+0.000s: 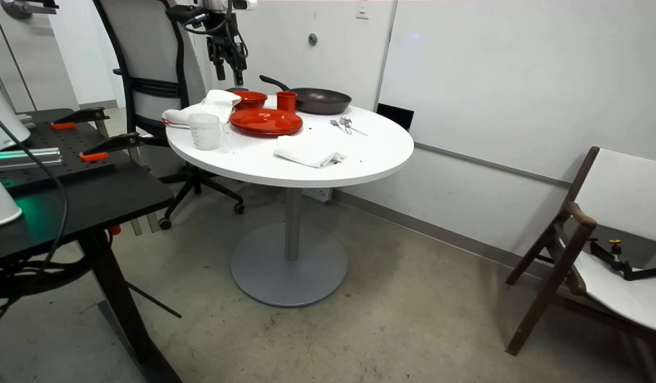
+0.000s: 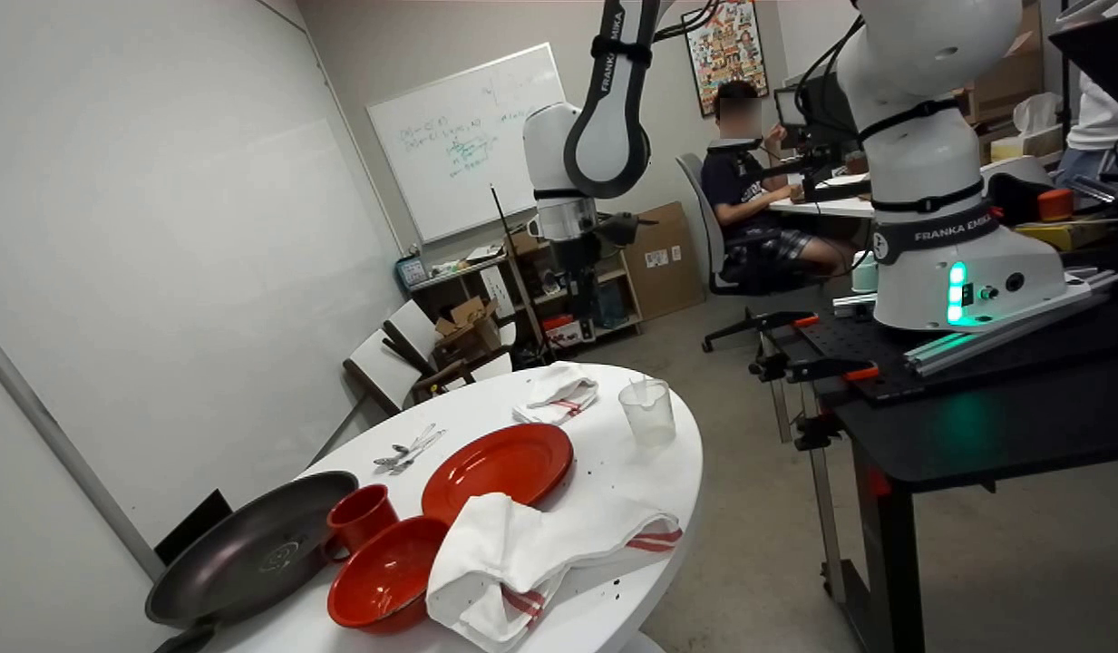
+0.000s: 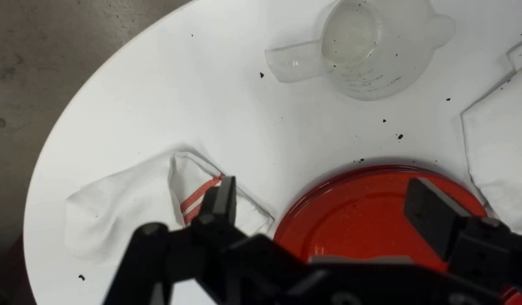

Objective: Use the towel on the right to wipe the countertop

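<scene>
The gripper (image 3: 322, 195) hangs above the table (image 3: 201, 93), jaws spread wide; lower left in the wrist view, the white towel (image 3: 144, 203) lies partly hidden behind it, seemingly well below.

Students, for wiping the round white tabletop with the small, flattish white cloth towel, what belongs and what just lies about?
For the job: towel, tabletop, black two-fingered gripper, dark specks (presumably for wiping).

Lying about: heaped white cloth, round red plate, red bowl, red mug, dark frying pan, translucent measuring cup, metal cutlery.
</scene>
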Action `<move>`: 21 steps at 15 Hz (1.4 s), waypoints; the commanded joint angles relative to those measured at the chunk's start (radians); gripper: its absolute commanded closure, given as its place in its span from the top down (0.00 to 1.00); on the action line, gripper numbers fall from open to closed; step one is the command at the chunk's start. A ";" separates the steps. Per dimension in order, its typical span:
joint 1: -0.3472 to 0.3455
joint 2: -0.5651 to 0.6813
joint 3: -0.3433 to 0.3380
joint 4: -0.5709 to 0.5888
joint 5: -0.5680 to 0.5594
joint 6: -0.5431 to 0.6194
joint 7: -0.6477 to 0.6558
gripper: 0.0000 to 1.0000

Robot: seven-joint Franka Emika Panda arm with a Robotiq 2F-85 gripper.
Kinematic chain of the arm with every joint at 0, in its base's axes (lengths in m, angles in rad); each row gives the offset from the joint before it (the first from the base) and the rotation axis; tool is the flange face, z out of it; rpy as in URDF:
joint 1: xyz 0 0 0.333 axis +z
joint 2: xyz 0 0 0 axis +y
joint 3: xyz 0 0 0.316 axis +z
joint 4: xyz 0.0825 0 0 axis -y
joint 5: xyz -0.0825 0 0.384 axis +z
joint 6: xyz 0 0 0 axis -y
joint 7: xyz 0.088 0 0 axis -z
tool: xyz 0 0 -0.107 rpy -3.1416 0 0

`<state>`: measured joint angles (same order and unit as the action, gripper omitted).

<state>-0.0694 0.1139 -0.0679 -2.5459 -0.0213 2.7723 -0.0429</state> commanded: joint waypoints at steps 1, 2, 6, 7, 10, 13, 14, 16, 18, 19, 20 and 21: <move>-0.003 -0.077 -0.005 -0.053 0.009 -0.045 0.026 1.00; -0.002 -0.089 -0.013 -0.065 -0.009 -0.064 0.049 1.00; -0.015 -0.139 -0.032 -0.109 -0.041 -0.119 0.089 1.00; -0.021 -0.151 -0.037 -0.119 -0.041 -0.124 0.090 1.00; -0.037 -0.174 -0.046 -0.137 -0.058 -0.132 0.110 1.00; -0.050 -0.191 -0.048 -0.151 -0.049 -0.115 0.124 1.00; -0.054 -0.197 -0.048 -0.156 -0.043 -0.106 0.128 1.00; -0.060 -0.204 -0.048 -0.160 -0.043 -0.099 0.137 1.00; -0.064 -0.209 -0.047 -0.163 -0.045 -0.095 0.142 1.00; -0.065 -0.211 -0.046 -0.164 -0.040 -0.095 0.141 1.00; -0.066 -0.214 -0.046 -0.165 -0.037 -0.095 0.141 1.00; -0.064 -0.217 -0.046 -0.166 -0.028 -0.095 0.134 1.00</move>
<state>-0.1315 -0.0652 -0.1125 -2.6855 -0.0469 2.6672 0.0765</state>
